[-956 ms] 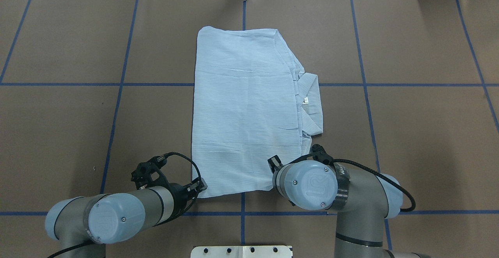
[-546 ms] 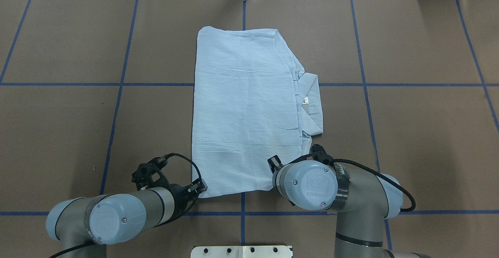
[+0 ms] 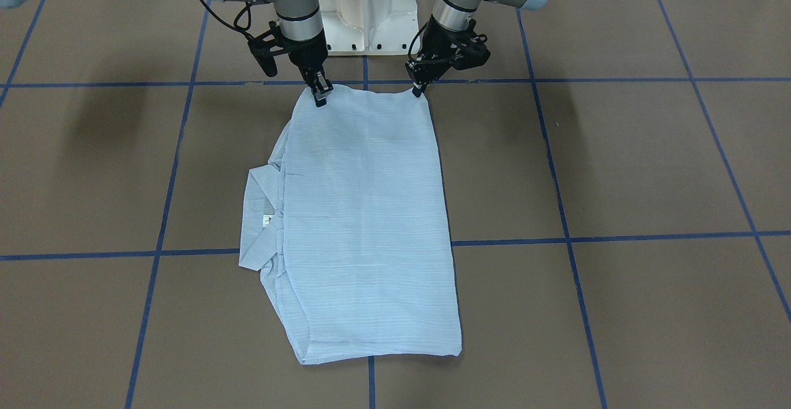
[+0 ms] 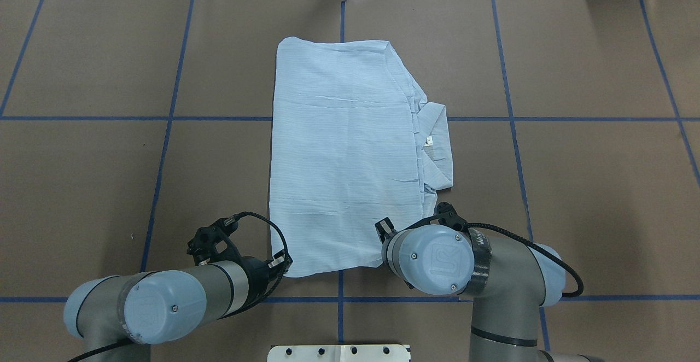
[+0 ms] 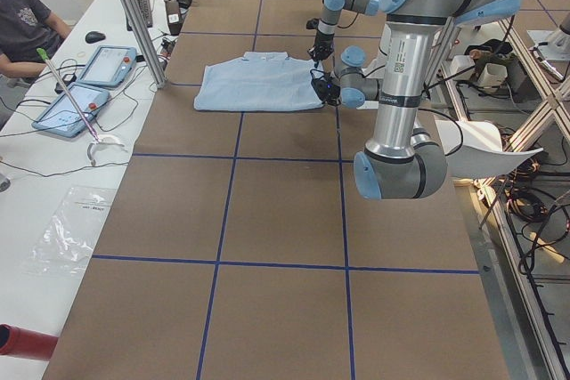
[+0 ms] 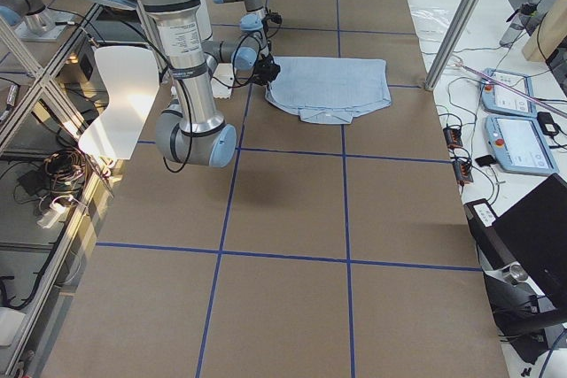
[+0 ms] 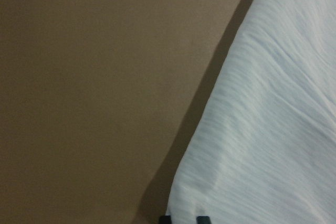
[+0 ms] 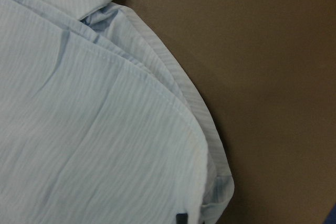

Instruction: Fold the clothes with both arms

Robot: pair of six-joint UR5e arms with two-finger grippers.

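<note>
The left hand (image 3: 419,89) sits at the near corner of the shirt (image 3: 364,211) on the robot's left, its fingers drawn together on the cloth, so it looks closed on that corner. Its wrist view shows the corner running down to the fingertips (image 7: 202,217). The right hand (image 3: 319,96) stands at the other near corner, and its fingers also look pinched shut on the hem, though the overhead view hides it behind its own arm. Both hands are low, at the level of the bench (image 3: 618,162). From them the shirt lies flat and straight ahead as a long rectangle. Its long axis runs away from the robot, and its short near edge spans the gap between the two hands. Neither arm is nearer, since each holds its own end of that edge. The collar (image 3: 253,223), with its white neck label (image 3: 267,219), juts out of the long side on the robot's right, about midway along. I judge the coming fold to be a lift of the near edge, carried forward along that axis toward the far hem (image 3: 383,350), with both hands kept level so the edge lands square.
</note>
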